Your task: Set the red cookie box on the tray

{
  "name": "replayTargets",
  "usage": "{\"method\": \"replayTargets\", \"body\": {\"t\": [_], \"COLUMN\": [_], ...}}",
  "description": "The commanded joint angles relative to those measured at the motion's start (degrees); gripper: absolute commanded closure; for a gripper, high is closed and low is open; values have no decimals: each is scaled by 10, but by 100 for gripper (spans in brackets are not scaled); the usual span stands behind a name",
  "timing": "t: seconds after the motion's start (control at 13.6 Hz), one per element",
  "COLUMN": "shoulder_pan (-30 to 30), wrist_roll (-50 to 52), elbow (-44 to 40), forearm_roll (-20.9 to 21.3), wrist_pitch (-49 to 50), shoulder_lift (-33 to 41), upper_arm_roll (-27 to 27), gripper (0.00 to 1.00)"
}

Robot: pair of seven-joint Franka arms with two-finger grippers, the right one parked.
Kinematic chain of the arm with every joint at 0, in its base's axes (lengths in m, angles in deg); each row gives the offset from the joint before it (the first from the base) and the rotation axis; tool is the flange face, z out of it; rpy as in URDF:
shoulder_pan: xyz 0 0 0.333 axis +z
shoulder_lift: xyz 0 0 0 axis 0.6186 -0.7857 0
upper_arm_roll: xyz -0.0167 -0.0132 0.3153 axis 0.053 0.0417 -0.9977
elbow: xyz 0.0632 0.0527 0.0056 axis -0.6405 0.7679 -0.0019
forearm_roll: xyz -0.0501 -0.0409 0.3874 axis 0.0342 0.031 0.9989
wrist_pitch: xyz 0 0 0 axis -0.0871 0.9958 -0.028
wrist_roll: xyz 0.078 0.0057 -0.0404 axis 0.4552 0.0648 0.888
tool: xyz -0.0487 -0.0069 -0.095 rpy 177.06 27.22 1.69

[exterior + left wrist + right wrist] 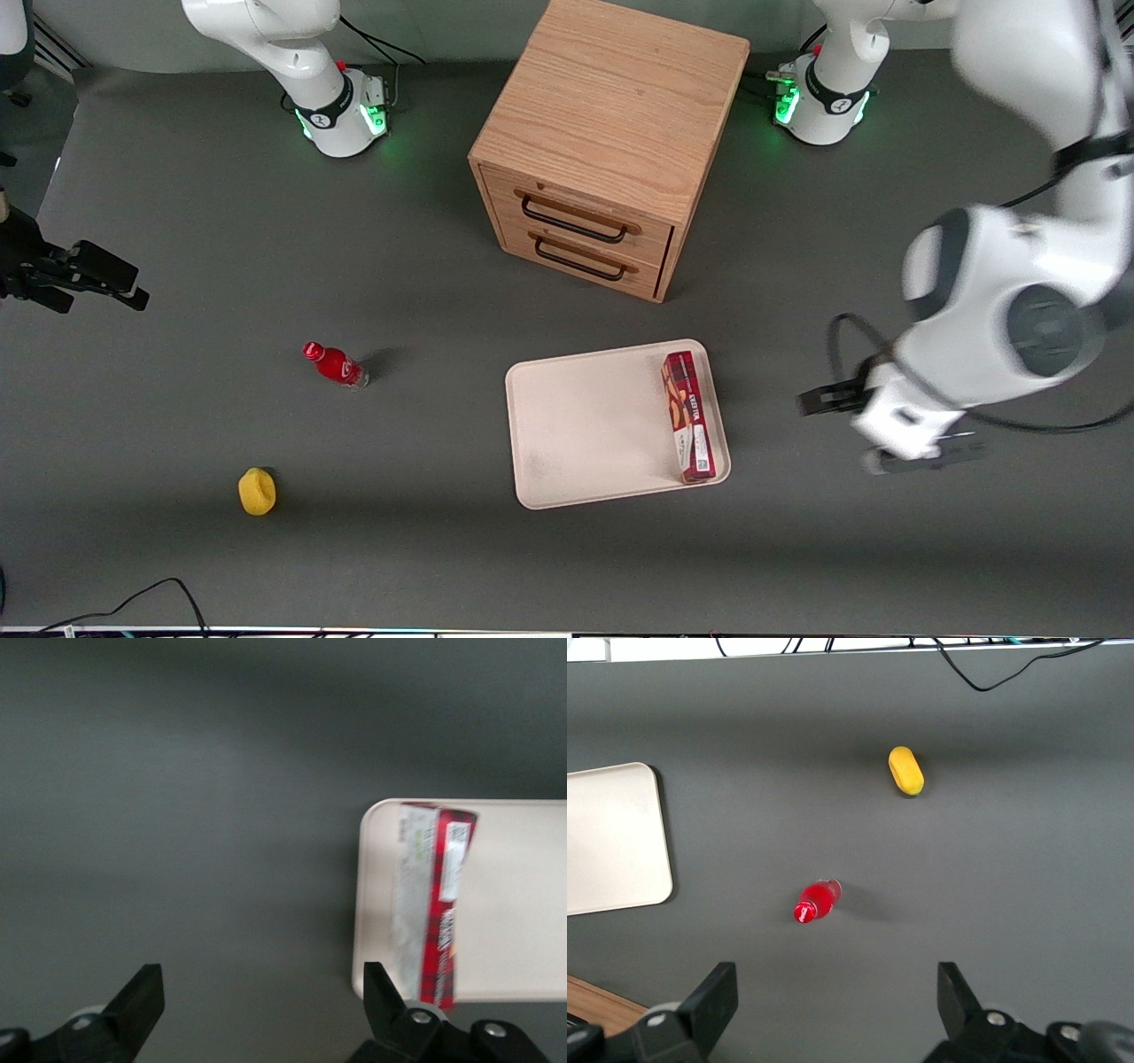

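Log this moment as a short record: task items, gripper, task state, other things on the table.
red cookie box: lying flat on the tray, along its edge toward the working arm
tray: on the table, in front of the drawer cabinet
gripper: open, empty, over bare table beside the tray
task state: box already on tray, released
drawer cabinet: wooden, two drawers shut
red bottle: toward the parked arm's end
yellow object: nearer the front camera than the bottle
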Motion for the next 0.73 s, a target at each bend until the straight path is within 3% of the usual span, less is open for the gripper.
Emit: {"method": "replayTargets", "body": {"t": [0.0,0.22,0.51,0.66], "shoulder_pan": [67,129,149,143], "wrist_roll": [-106,-195,-211,-211], "elbow": [19,41,203,254], "forearm_roll": [-6,10,7,6], "wrist_pitch": [65,96,18,-13], "shoulder_lift": [55,116,242,267], "upper_arm_roll": [2,-1,-4,-1], "gripper": [0,0,0,0]}}
